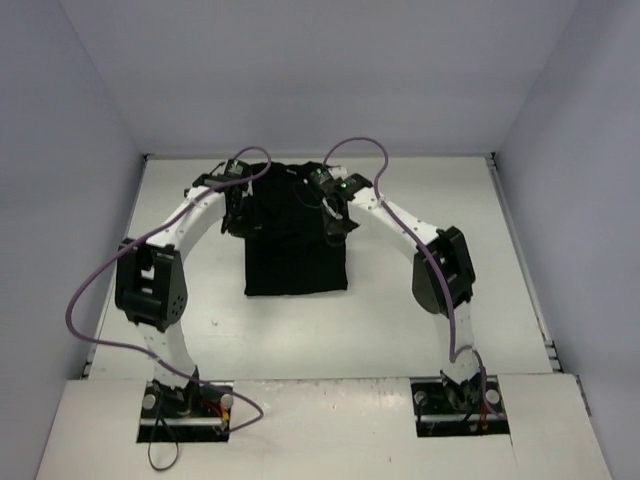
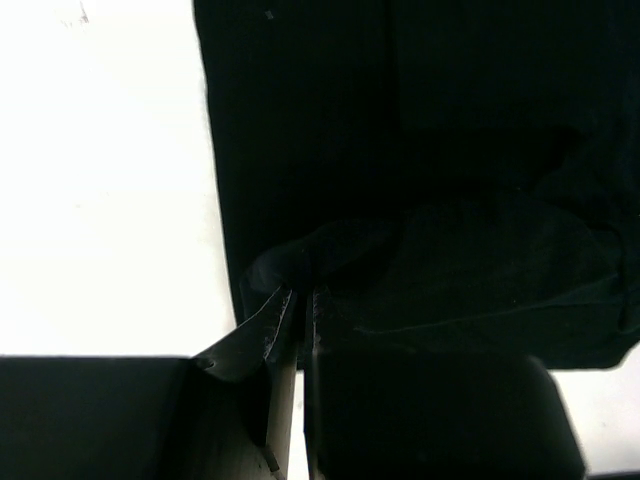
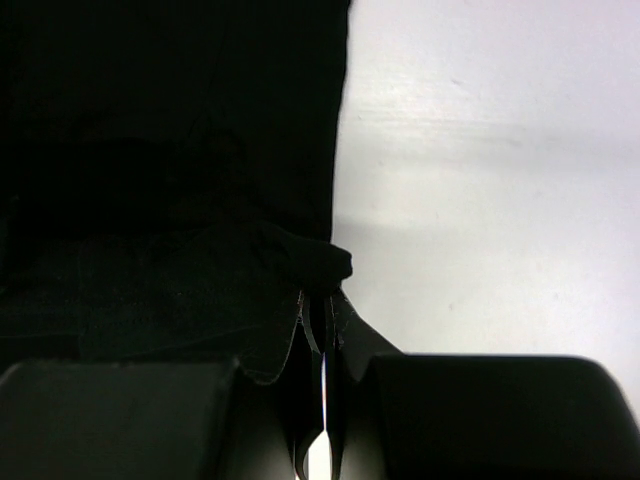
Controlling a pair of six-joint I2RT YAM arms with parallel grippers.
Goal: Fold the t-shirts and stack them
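A plain black t-shirt [image 1: 295,245] lies as a narrow rectangle in the middle of the white table, its near part lifted. My left gripper [image 1: 238,213] is at the shirt's left edge and is shut on a pinch of black cloth [image 2: 290,262], as the left wrist view shows. My right gripper [image 1: 335,222] is at the shirt's right edge, shut on a fold of the same cloth [image 3: 320,262]. Both grippers hold the near part of the t-shirt [image 2: 420,180] up over the rest.
The white table [image 1: 420,200] is walled by pale panels at the back and both sides. Purple cables loop over both arms. The arm bases [image 1: 185,405] sit at the near edge.
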